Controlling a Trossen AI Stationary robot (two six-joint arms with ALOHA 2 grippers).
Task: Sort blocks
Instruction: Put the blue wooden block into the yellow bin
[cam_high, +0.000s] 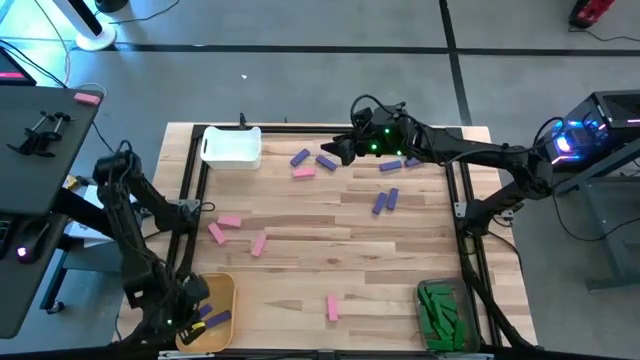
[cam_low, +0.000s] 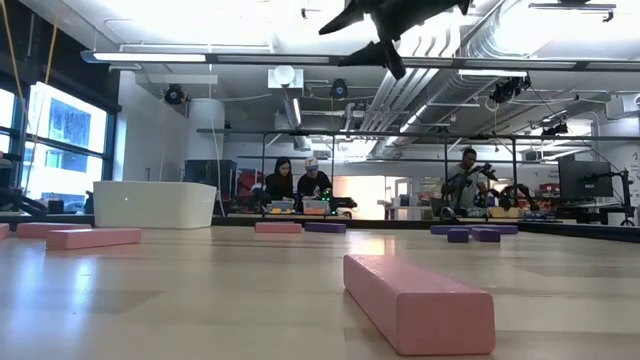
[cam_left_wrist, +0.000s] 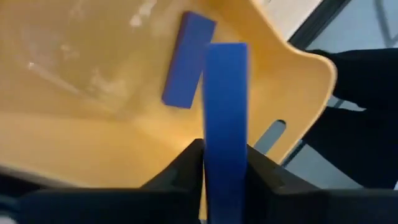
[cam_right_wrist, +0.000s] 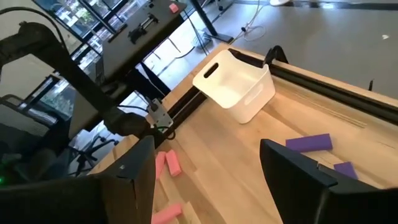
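Observation:
My left gripper (cam_left_wrist: 225, 163) hangs over the yellow bin (cam_high: 224, 290) at the table's near left corner, shut on a purple block (cam_left_wrist: 225, 93). A second purple block (cam_left_wrist: 188, 61) lies flat on the bin's floor. My right gripper (cam_right_wrist: 208, 180) stands open with nothing between its fingers, above the table's far middle (cam_high: 338, 150), close to purple blocks (cam_high: 326, 162) and a pink block (cam_high: 303, 173). More pink blocks (cam_high: 229, 221) and purple blocks (cam_high: 386, 200) lie flat, scattered on the wood. My left gripper pinches the purple block between its two fingers, on the two long sides at one end (cam_left_wrist: 225, 149). The fingers come from above, slanting down, and the block sticks out past them along their line. It is lifted clear above the yellow bin's floor.
A white bin (cam_high: 232, 147) stands at the far left. A clear bin (cam_high: 445, 315) with green blocks stands at the near right. One pink block (cam_high: 332, 307) lies near the front edge. A dark rail frame (cam_high: 190, 215) runs along the table's sides. People sit beyond the table.

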